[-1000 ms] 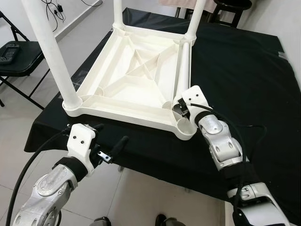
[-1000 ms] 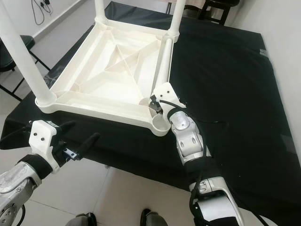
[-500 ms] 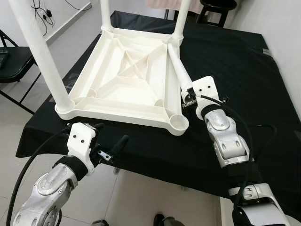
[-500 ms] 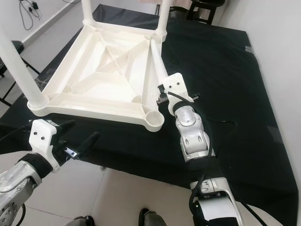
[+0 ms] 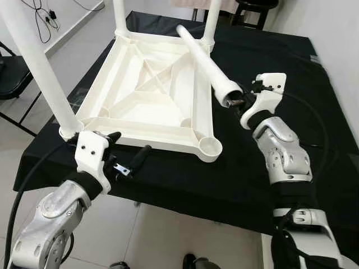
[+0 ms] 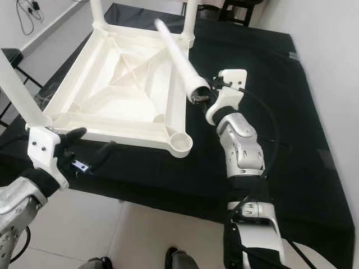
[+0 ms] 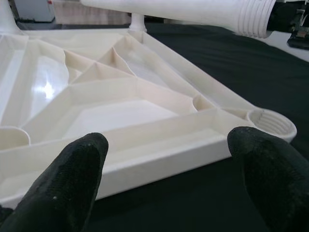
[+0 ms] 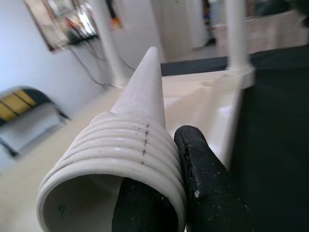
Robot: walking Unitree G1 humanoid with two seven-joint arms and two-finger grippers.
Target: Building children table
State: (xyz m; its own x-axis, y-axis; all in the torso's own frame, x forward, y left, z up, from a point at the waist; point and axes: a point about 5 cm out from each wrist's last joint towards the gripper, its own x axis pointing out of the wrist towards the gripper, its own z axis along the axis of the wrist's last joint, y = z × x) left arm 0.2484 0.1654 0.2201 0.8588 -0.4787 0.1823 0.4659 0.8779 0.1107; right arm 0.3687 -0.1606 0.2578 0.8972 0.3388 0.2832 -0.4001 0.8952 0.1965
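Note:
The white children's table top [image 5: 147, 106] lies upside down on a black-clothed table [image 5: 280, 50]. Three white legs stand in its corners, the near-left one [image 5: 39, 61] closest to me. The near-right socket [image 5: 211, 147] holds nothing. My right gripper [image 5: 235, 101] is shut on the threaded end of a loose white leg [image 5: 203, 61], held tilted above the top's right side and pointing to the far left. In the right wrist view one black finger [image 8: 203, 183] presses on the ridged end [image 8: 120, 159]. My left gripper [image 5: 130, 143] is open at the top's near edge, fingers [image 7: 72, 183] apart.
A black folding chair [image 5: 11, 78] stands on the tiled floor at the left. A dark stool [image 5: 252, 5] is behind the table. The black cloth's front edge [image 5: 185, 196] hangs just below my left gripper. Bare cloth lies to the right of the table top.
My right gripper has lifted the loose leg off the top's right side, up and to the right. The left gripper has edged closer to the near rim. The camera has shifted.

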